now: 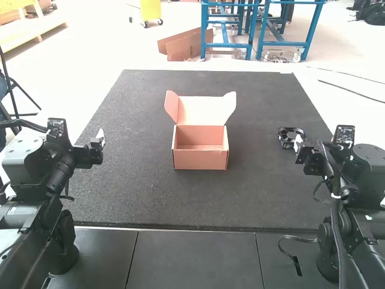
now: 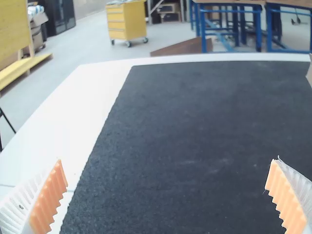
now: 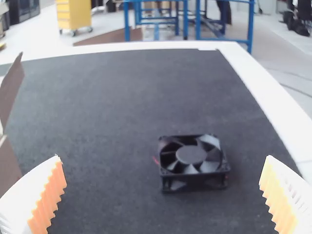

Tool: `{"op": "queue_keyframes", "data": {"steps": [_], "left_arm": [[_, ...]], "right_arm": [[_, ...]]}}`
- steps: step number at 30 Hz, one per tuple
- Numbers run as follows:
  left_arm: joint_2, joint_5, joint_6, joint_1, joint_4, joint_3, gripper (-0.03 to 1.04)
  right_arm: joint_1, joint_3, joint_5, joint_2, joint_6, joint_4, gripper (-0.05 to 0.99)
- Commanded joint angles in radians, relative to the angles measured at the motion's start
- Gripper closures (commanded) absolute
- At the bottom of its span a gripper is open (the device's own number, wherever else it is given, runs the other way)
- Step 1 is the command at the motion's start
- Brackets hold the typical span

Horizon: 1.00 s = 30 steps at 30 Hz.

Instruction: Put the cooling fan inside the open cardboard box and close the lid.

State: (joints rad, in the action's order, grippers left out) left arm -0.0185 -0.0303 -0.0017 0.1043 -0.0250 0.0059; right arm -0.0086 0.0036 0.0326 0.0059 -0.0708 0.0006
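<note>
Both pairs of jaws gape apart as the cooling fan [image 3: 193, 162] lies flat right of the open cardboard box [image 1: 200, 146], where the right pair should straddle its frame squarely.

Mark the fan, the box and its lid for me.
fan [image 3: 191, 155]: right wrist view, on its hub.
box [image 1: 200, 158]: high view, on its front wall.
lid [image 1: 203, 110]: high view, middle of the raised flap.

The fan [image 3: 193, 161] is black, perhaps red-wired; the box [image 1: 200, 158] tan; the mat [image 1: 150, 180] speckled charcoal; the end effector pads [image 3: 46, 202] orange.
</note>
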Motion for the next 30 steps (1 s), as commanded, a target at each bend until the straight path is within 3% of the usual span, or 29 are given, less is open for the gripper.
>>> {"op": "queue_keyframes", "data": {"steps": [1,30], "left_arm": [[0.02,-0.002,-0.006,-0.008,0.011,-0.007,0.04],[0.019,-0.002,-0.018,-0.008,0.014,-0.007,0.04]], "right_arm": [[-0.008,-0.004,-0.017,-0.009,0.012,-0.005,0.02],[-0.01,-0.004,-0.017,-0.009,0.014,-0.005,0.02]]}}
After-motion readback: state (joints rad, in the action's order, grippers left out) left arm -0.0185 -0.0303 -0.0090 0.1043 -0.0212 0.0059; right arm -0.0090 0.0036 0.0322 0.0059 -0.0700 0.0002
